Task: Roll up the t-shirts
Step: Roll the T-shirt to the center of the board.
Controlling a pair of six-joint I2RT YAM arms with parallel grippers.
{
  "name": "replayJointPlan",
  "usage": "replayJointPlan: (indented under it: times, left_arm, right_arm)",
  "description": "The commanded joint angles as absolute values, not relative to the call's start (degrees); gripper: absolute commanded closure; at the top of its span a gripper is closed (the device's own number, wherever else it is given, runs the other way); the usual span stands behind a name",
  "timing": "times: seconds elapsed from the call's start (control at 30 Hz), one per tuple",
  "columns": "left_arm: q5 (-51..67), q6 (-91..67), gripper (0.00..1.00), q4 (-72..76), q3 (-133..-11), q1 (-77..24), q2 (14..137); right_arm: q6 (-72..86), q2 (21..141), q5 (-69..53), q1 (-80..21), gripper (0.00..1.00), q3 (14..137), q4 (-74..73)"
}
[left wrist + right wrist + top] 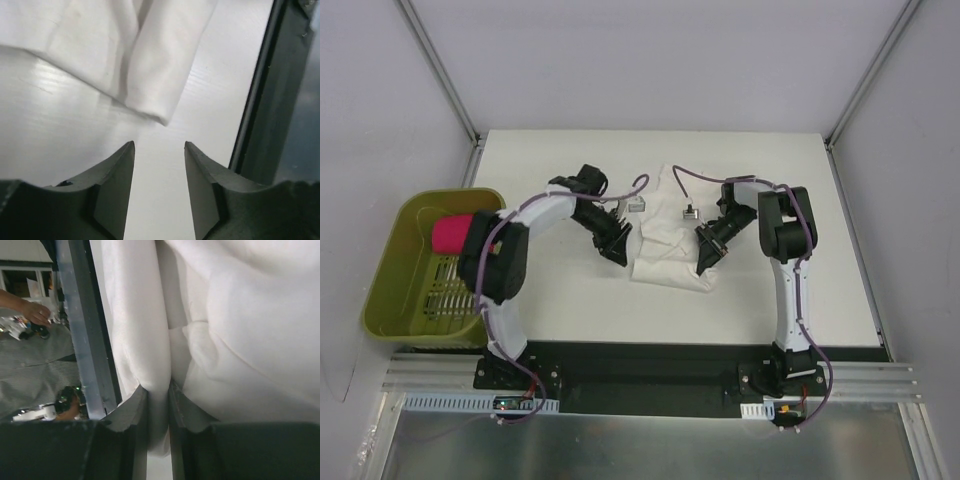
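Note:
A white t-shirt (665,240) lies folded in a long strip on the white table between my two grippers; its red print does not show. My left gripper (617,252) sits at the shirt's near left corner, open and empty; in the left wrist view (159,146) a folded corner of the shirt (152,65) lies just beyond the fingertips, apart from them. My right gripper (706,262) is at the shirt's near right edge, shut on a fold of the white fabric (155,340), which runs down between the fingers (159,390).
An olive-green basket (390,270) stands at the table's left edge and holds a rolled pink garment (450,235). The black base rail (650,365) runs along the near edge. Grey walls and metal posts enclose the table.

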State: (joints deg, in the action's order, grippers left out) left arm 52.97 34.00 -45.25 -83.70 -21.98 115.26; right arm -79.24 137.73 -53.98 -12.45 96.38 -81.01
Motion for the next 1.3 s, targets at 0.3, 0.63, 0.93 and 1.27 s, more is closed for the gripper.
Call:
replayJointPlan:
  times: [0.3,0.63,0.93,1.27]
  left_arm:
    - [13.0,46.1,0.48,18.7,-42.6,-45.6,86.3]
    - [11.0,52.0,0.50,24.5,-43.2,-48.9,95.3]
    - [15.7,56.1,0.63,14.4,-45.8,-48.9,98.5]
    - [31.5,48.7,0.93,-16.7,-63.3,-43.7,105.3]
  right_arm:
    - [-71.5,143.7,-57.9,-8.8,0.87,99.2,-95.0]
    - [-70.4,144.2,-59.2,-7.9,0.88,99.5,-95.0]
    - [-70.0,144.7,-61.1,-6.9,0.87,99.4,-95.0]
    - [-72.7,138.5,-66.7,-3.4,0.04,98.4,-94.9]
